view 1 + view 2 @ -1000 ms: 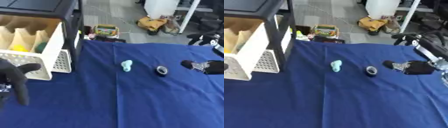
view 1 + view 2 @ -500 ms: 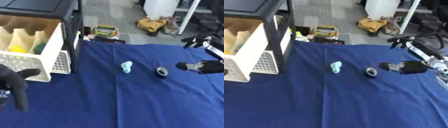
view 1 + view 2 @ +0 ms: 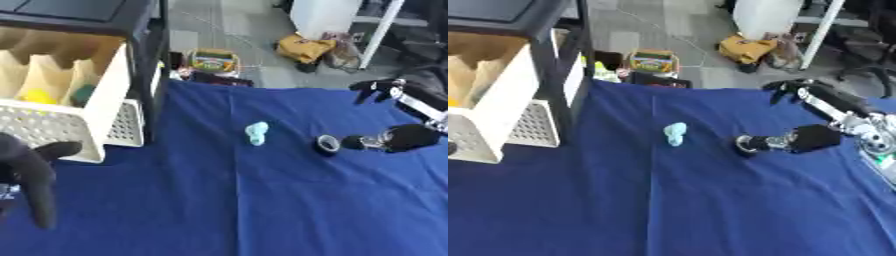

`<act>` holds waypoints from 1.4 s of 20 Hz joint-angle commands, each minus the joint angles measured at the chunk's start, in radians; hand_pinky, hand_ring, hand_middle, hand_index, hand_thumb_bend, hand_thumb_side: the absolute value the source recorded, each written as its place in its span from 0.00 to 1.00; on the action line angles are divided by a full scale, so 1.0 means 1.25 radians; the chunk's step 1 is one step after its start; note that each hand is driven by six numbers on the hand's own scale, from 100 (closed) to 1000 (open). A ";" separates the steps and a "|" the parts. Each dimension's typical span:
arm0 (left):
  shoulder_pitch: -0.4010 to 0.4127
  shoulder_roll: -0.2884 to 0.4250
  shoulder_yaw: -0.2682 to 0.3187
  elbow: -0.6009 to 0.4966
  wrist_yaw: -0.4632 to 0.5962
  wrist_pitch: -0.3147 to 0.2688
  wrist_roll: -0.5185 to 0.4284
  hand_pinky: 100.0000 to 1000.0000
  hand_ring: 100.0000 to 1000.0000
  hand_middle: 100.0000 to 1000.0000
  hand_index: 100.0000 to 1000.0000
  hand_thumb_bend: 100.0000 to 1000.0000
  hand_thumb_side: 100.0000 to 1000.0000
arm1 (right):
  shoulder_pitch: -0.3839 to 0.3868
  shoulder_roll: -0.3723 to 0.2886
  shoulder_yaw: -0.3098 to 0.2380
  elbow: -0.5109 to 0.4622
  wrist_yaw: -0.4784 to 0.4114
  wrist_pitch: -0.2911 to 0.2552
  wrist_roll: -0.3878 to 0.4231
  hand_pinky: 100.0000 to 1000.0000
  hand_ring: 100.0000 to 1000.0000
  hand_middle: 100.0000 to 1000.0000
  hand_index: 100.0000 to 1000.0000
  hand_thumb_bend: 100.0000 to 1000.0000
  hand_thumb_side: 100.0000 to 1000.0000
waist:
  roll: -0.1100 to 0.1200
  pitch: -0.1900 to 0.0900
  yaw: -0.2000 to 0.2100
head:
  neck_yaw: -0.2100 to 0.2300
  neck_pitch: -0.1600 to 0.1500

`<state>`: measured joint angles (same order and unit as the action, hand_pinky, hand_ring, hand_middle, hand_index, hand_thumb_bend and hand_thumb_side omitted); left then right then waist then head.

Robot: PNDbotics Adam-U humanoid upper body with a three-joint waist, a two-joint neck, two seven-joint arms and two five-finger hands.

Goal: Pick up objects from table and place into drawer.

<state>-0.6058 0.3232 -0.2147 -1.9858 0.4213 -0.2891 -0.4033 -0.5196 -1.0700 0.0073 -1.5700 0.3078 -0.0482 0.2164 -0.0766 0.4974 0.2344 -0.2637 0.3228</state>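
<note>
A small light-blue object (image 3: 256,133) lies mid-table on the blue cloth. To its right sits a black ring (image 3: 747,144). My right hand (image 3: 808,139) comes in from the right above the table; it is open, and one stretched fingertip (image 3: 759,142) is near the ring's right edge, with other fingers spread up behind. At the left stands the open white drawer (image 3: 109,107) with wooden dividers, holding a yellow thing (image 3: 35,95) and a green thing (image 3: 83,92). My left hand (image 3: 31,170) rests open in the lower left corner, holding nothing.
A black cabinet frame (image 3: 150,55) rises around the drawer. Beyond the table's far edge the floor holds a colourful box (image 3: 214,60), a yellow bag (image 3: 304,47) and a white pole (image 3: 378,30). Blue cloth (image 3: 262,210) covers the near table.
My right hand has moved left and down across the cloth until its fingertip nears the black ring. The light-blue object, the ring and my left hand have stayed put.
</note>
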 commanded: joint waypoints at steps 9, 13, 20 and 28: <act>-0.005 -0.007 -0.004 -0.011 -0.016 0.006 -0.014 0.91 0.36 0.56 0.78 0.00 0.75 | -0.019 -0.002 -0.002 0.029 0.036 0.025 -0.003 0.76 0.88 0.59 0.88 0.66 0.59 | -0.001 -0.005 0.010 | -0.010 -0.018; -0.004 -0.009 -0.007 -0.011 -0.023 0.007 -0.018 0.91 0.36 0.56 0.78 0.00 0.76 | -0.021 0.000 -0.004 0.032 0.038 0.031 -0.017 0.76 0.87 0.58 0.88 0.64 0.60 | -0.003 0.000 0.011 | -0.012 -0.022; -0.001 -0.014 -0.011 -0.011 -0.033 0.009 -0.026 0.92 0.35 0.56 0.77 0.00 0.77 | -0.020 0.005 -0.005 0.047 0.055 0.049 -0.044 0.75 0.87 0.58 0.87 0.60 0.61 | -0.005 0.008 0.018 | -0.021 -0.031; 0.003 -0.020 -0.012 -0.011 -0.046 0.013 -0.030 0.93 0.35 0.56 0.76 0.00 0.78 | -0.019 0.013 -0.002 0.058 0.073 0.052 -0.047 0.75 0.87 0.56 0.85 0.58 0.59 | -0.005 0.015 0.020 | -0.023 -0.030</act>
<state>-0.5978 0.2973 -0.2304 -1.9858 0.3699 -0.2727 -0.4382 -0.5358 -1.0276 0.0137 -1.4954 0.3937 0.0164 0.1612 -0.0832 0.5383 0.2598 -0.2899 0.2963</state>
